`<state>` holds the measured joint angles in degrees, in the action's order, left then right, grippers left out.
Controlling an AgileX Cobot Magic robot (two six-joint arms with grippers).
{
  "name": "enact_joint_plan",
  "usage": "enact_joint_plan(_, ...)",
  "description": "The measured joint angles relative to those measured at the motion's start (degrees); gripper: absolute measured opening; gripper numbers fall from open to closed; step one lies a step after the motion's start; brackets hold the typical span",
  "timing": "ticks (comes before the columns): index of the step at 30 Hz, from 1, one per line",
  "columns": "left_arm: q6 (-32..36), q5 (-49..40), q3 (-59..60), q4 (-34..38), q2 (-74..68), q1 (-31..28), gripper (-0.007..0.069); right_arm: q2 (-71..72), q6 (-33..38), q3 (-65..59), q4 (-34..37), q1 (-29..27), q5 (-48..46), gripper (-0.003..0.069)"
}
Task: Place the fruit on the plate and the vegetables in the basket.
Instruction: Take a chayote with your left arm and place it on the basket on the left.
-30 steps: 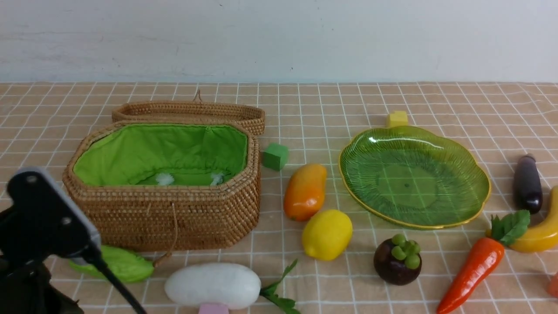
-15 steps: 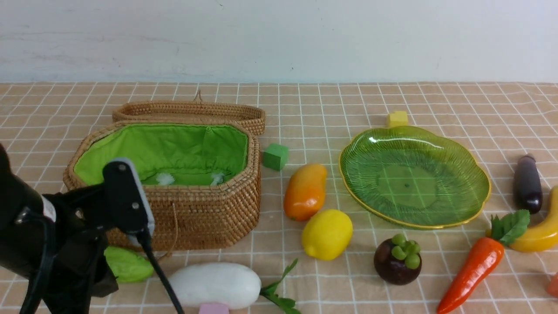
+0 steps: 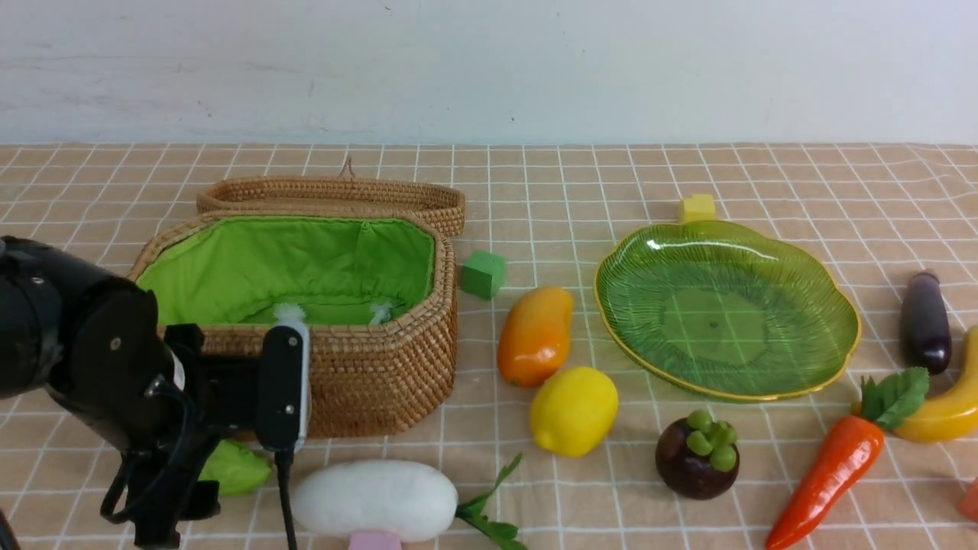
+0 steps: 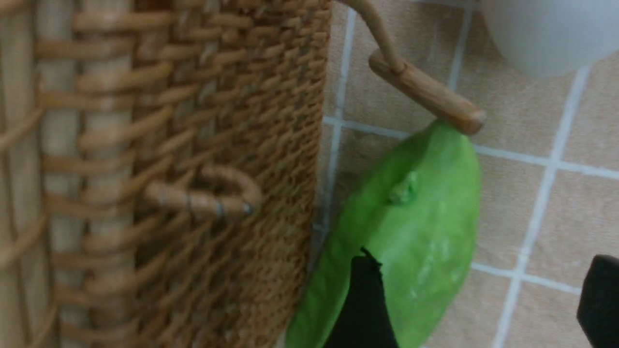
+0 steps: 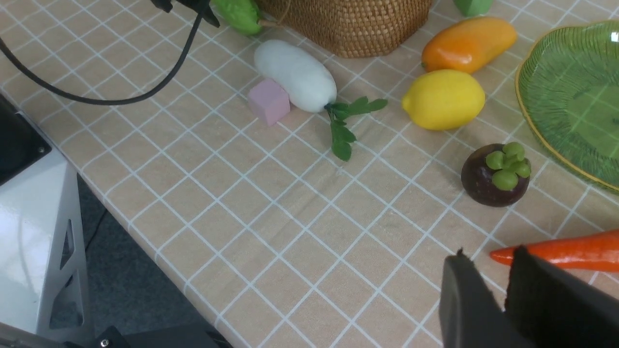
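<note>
Two containers stand well apart on the checked cloth (image 3: 535, 191). The basket (image 3: 359, 382), its lid (image 3: 336, 195) folded back behind it, shows just its bright green lining (image 3: 306, 267) and two white tufts (image 3: 289, 312). The plate (image 3: 726, 305) shows only ribbed green glass inside a gold rim. The bumpy green bitter gourd (image 4: 416, 232) lies on the cloth against the basket's front wall, near the white radish (image 3: 374, 500). The left gripper (image 4: 483, 258) hangs over the gourd's end, jaws wide, gripping nothing. The mango (image 3: 535, 336) and lemon (image 3: 573, 409) lie between basket and plate, with the mangosteen (image 3: 695, 462) in front of the plate. The carrot (image 3: 829, 473), banana (image 3: 947, 405) and eggplant (image 3: 924, 321) lie to its right. The right gripper (image 5: 505, 285) hangs near the carrot, jaws drawn nearly together, holding nothing.
</note>
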<state>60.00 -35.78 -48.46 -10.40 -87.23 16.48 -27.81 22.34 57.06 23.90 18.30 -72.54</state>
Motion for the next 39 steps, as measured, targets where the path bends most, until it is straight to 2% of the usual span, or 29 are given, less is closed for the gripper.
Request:
enact_joint_plan(4, 3.27, 3.45, 0.00, -5.06, -3.95, 0.00, 0.0561, 0.00, 0.00, 0.00, 0.00, 0.00, 0.00, 0.0150)
enact_joint_plan(10, 3.52, 4.71, -0.71, -7.20, -6.82, 0.00, 0.0528, 0.00, 0.00, 0.00, 0.00, 0.00, 0.00, 0.0150)
enact_joint_plan(16, 3.40, 5.09, -1.58, -7.87, -8.42, 0.00, 0.0378, 0.00, 0.00, -0.06, 0.00, 0.00, 0.00, 0.0153)
enact_joint_plan(34, 3.99, -1.12, -2.15, -5.54, -7.22, 0.27, 0.0386, 0.00, 0.00, -0.24, 0.32, 0.00, 0.00, 0.0158)
enact_joint_plan(39, 3.93, -6.32, -0.86, -0.30, -6.42, 0.27, 0.0479, 0.00, 0.00, -0.24, 0.48, 0.00, 0.00, 0.0160)
